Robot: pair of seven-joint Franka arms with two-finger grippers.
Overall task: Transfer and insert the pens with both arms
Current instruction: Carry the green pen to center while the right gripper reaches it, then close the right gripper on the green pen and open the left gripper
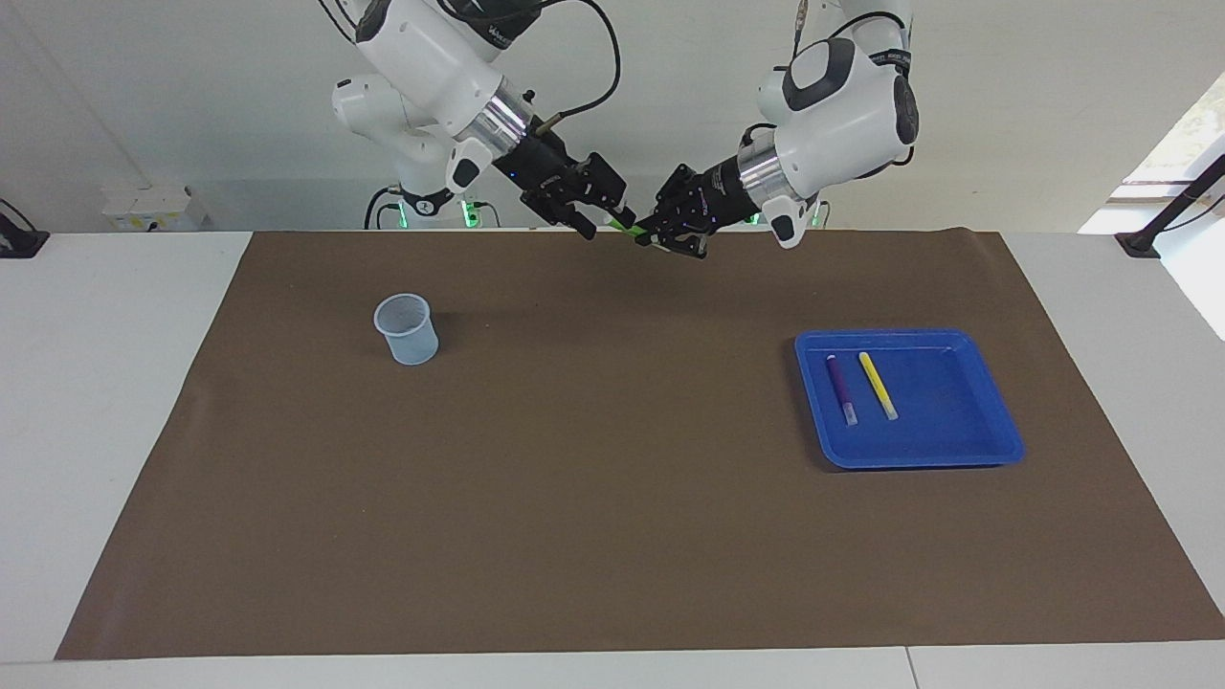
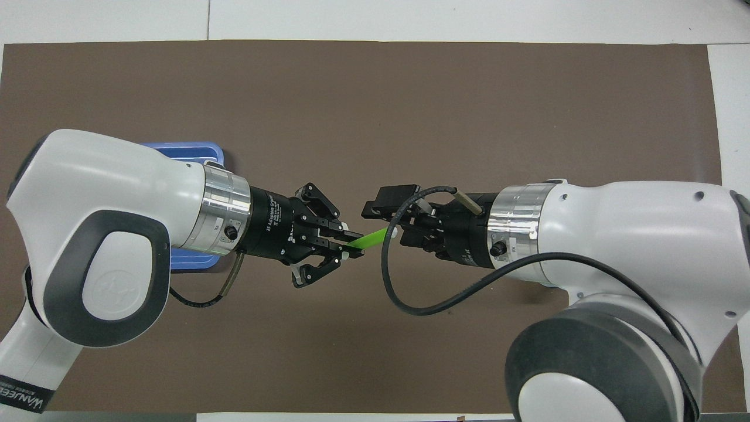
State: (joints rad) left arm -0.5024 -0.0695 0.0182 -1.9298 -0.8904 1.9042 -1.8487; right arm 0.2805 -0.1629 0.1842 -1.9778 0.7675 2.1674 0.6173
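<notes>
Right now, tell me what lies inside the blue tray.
In the facing view the blue tray holds the purple pen and yellow pen, side by side. In the overhead view the left arm covers them.

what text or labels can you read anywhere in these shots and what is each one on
"2F Adaptive Gripper": white print on the black body of the left gripper; only roughly legible, and a smaller line beneath it is too small to read.
"WANJEE...": a cut-off word on the black band low on the left arm.
Small white print on the right arm: too small to read.
Nothing readable elsewhere.
</notes>
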